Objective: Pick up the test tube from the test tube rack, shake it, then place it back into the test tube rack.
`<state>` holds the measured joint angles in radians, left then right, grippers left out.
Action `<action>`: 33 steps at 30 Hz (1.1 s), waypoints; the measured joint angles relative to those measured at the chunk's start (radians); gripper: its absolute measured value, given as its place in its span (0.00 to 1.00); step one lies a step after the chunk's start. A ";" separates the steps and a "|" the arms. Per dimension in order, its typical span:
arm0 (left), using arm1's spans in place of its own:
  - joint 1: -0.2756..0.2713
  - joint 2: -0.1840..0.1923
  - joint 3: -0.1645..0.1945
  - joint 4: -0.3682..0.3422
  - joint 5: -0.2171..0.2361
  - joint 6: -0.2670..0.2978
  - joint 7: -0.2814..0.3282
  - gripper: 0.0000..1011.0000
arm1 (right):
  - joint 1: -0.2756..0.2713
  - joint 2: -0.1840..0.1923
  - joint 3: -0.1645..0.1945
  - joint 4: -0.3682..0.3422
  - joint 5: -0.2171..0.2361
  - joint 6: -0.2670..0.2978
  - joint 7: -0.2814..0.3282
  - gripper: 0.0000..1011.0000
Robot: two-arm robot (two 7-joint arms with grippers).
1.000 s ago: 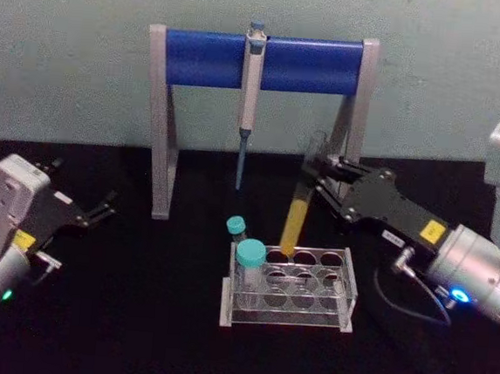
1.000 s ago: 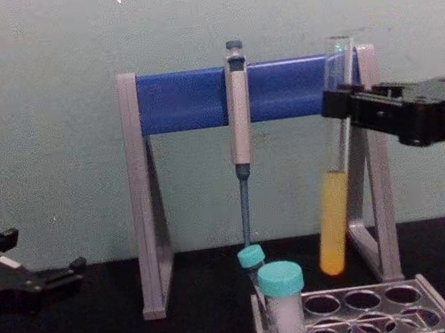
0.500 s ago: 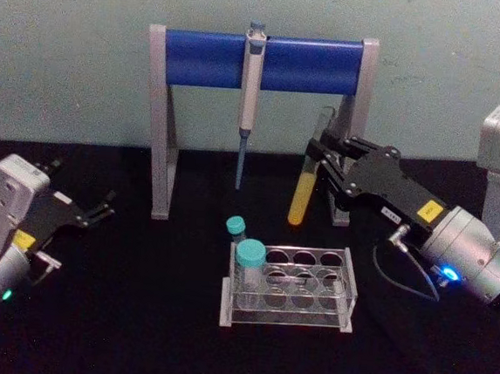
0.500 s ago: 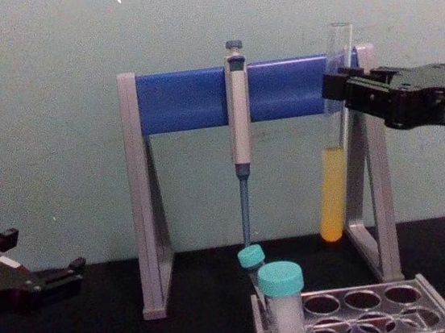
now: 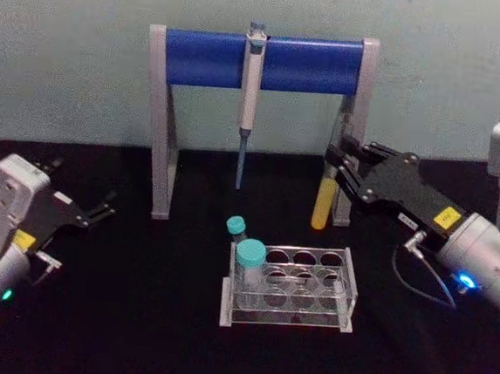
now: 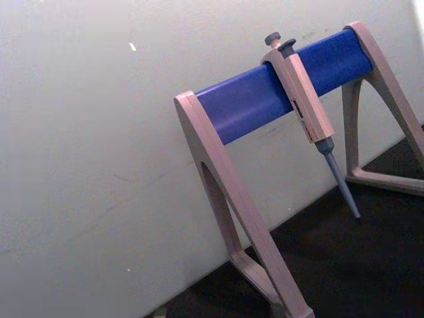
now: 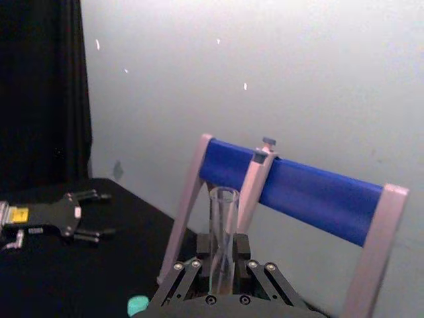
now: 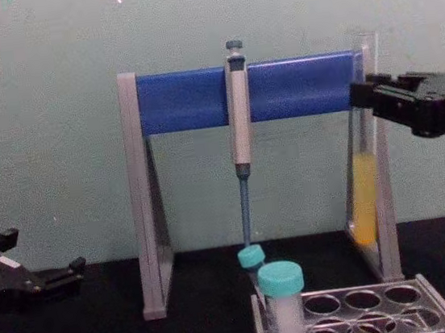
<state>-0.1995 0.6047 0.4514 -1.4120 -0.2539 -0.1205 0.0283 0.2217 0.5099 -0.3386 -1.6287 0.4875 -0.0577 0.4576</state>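
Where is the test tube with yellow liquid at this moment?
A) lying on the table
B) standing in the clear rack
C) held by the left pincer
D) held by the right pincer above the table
D: the right pincer is shut on the test tube, which hangs behind the test tube rack; the left pincer rests open, apart.

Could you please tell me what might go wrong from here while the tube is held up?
The test tube is capless, so its yellow liquid could splash out when the right gripper shakes it.
It hangs close to the grey stand's leg; a sideways swing might strike it.
On return to the test tube rack, it could bump the teal-capped tube standing there.
The left gripper sits parked at the left.
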 joint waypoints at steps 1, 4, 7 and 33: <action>0.000 0.000 0.000 0.000 0.000 0.000 0.000 0.99 | -0.010 0.007 0.005 -0.011 -0.004 0.008 -0.004 0.23; 0.000 0.000 0.000 0.000 0.000 0.000 0.000 0.99 | -0.031 0.022 0.015 -0.034 -0.010 0.028 -0.008 0.23; 0.000 0.000 0.000 0.000 0.000 0.000 0.000 0.99 | -0.052 0.036 0.021 -0.058 -0.009 0.048 -0.005 0.23; 0.000 0.000 0.000 0.000 0.000 0.000 0.000 0.99 | 0.037 -0.036 -0.043 0.029 0.066 -0.006 0.064 0.23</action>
<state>-0.1995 0.6047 0.4514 -1.4119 -0.2539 -0.1205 0.0283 0.2592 0.4739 -0.3819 -1.5997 0.5537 -0.0636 0.5215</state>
